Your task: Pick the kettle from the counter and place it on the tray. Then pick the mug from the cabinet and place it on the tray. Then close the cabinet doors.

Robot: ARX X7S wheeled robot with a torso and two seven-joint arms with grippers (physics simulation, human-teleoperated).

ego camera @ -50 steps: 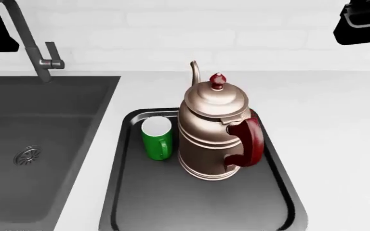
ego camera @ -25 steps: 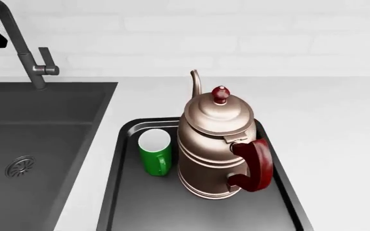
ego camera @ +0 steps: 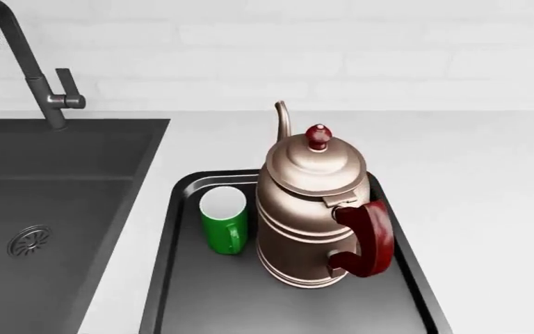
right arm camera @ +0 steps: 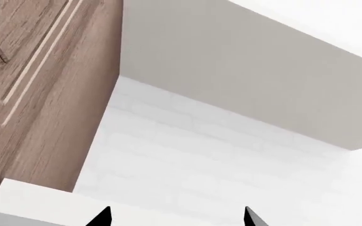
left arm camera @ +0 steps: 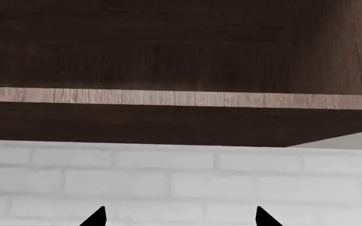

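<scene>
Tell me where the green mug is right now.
In the head view the mug stands upright on the tray, in its far left corner, just left of the kettle and right of the sink.

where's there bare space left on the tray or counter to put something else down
The tray has bare floor in front of the mug and kettle, toward the near edge. The counter lies bare right of the tray and behind it up to the brick wall. The tray's back half is crowded: the mug stands close beside the kettle. The sink fills the left.
</scene>
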